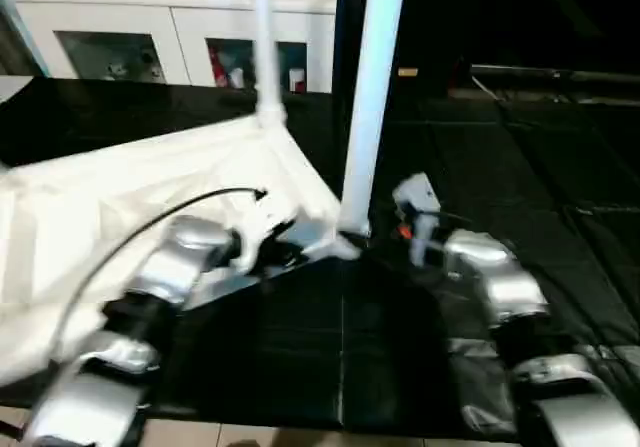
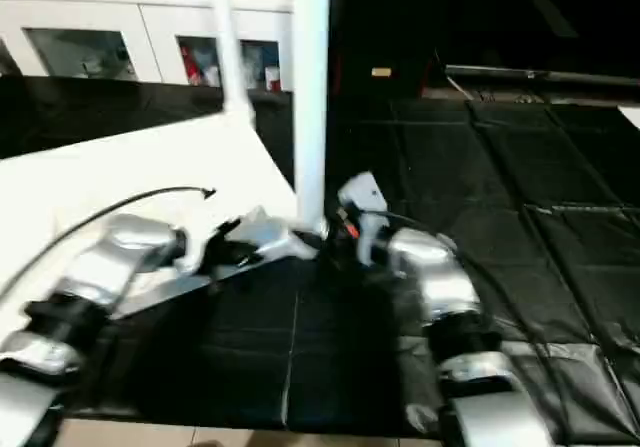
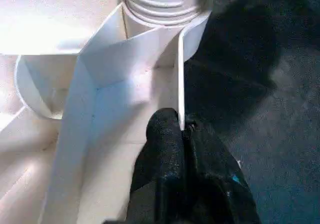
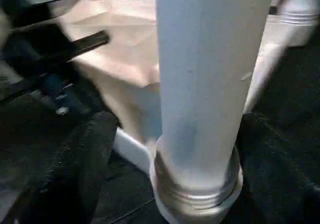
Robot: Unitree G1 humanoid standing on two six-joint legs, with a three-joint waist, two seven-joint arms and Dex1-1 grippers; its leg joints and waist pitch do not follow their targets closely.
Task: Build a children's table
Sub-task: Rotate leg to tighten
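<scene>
We find the left gripper clamped on the tabletop rim; right gripper stands open, leg between its fingers. Advise withdrawing straight, keeping the rim steadied.

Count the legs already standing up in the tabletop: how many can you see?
2. The near leg stands in the corner socket between the grippers; the far leg rises at the tabletop's back corner. Others may be out of frame.
</scene>
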